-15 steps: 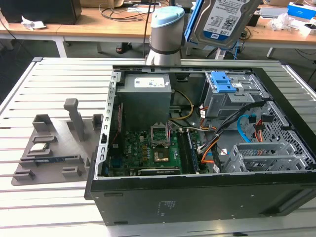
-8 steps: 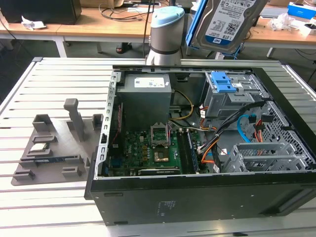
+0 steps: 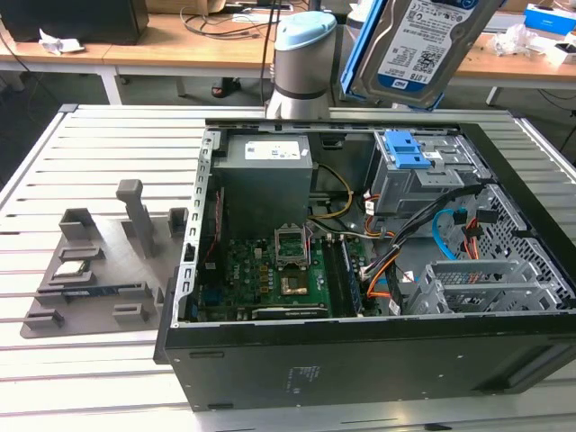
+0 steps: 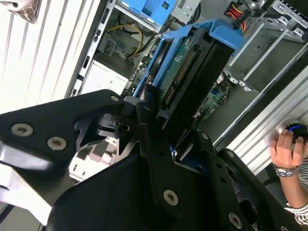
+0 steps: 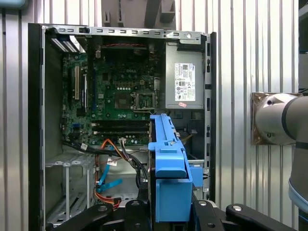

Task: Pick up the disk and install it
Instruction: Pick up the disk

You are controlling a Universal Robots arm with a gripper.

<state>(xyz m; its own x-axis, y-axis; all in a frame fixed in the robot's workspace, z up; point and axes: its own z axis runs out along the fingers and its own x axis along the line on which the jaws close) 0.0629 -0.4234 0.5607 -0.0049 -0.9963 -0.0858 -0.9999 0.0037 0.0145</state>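
Observation:
The disk (image 3: 416, 45), a silver hard drive with a white-and-blue label and a blue carrier frame, hangs in the air above the back right part of the open computer case (image 3: 360, 351). In both wrist views my gripper (image 5: 169, 211) (image 4: 175, 142) is shut on the disk (image 5: 168, 159) (image 4: 190, 72), with its black fingers (image 4: 144, 120) pressed on the two flat sides. The disk stands on edge over the case's drive end, above the orange and blue cables (image 5: 108, 173). It touches nothing in the case.
A drive bay with a blue ridged latch plate (image 3: 409, 148) and a metal drive cage (image 3: 477, 283) sit in the case's right half. A grey fixture tray (image 3: 90, 270) with a processor chip (image 3: 72, 268) lies on the exterior view's left. A person's hand (image 4: 288, 149) rests beside the table.

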